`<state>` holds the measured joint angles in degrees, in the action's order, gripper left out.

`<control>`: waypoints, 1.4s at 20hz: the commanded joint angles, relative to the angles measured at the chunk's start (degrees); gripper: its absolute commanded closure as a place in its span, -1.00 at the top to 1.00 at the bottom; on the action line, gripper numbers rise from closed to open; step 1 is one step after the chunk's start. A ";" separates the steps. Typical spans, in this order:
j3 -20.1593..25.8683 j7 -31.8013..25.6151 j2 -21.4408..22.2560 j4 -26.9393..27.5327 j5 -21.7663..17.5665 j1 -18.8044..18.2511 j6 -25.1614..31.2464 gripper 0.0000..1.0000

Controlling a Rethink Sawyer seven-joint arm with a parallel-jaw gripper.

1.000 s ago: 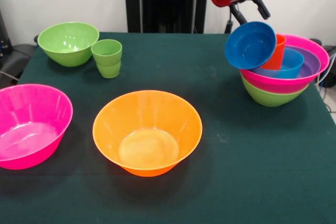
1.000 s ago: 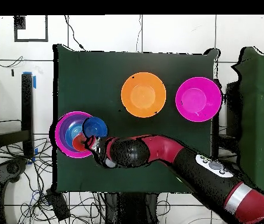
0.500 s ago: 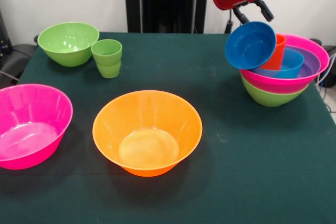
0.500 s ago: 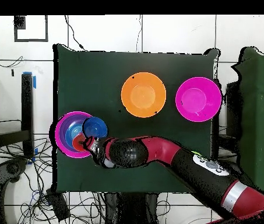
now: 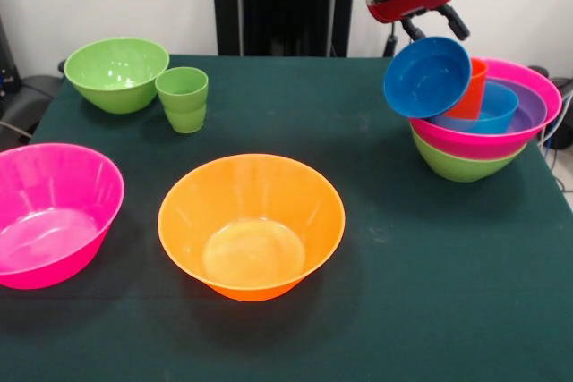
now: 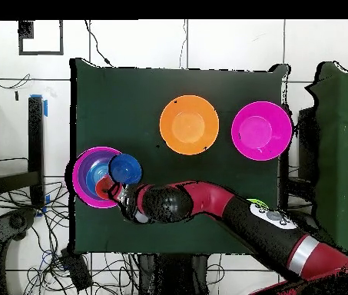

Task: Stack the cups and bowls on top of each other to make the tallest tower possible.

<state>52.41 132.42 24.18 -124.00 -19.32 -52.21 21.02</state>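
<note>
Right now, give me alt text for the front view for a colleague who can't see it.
A tilted blue bowl leans on the rim of the tower at the table's right, under the red gripper. Loose orange bowl, pink bowl, green bowl and green cup sit left.

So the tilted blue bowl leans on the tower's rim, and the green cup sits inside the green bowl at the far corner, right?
Not quite. The tilted blue bowl does lean on the tower, but the green cup stands on the table beside the green bowl, not inside it. The front view shows this.
</note>
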 commanded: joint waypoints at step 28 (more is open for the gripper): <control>7.12 3.96 20.74 -11.38 12.24 -2.54 10.82 1.00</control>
<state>58.27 132.42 42.25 -129.12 -10.21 -56.46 24.80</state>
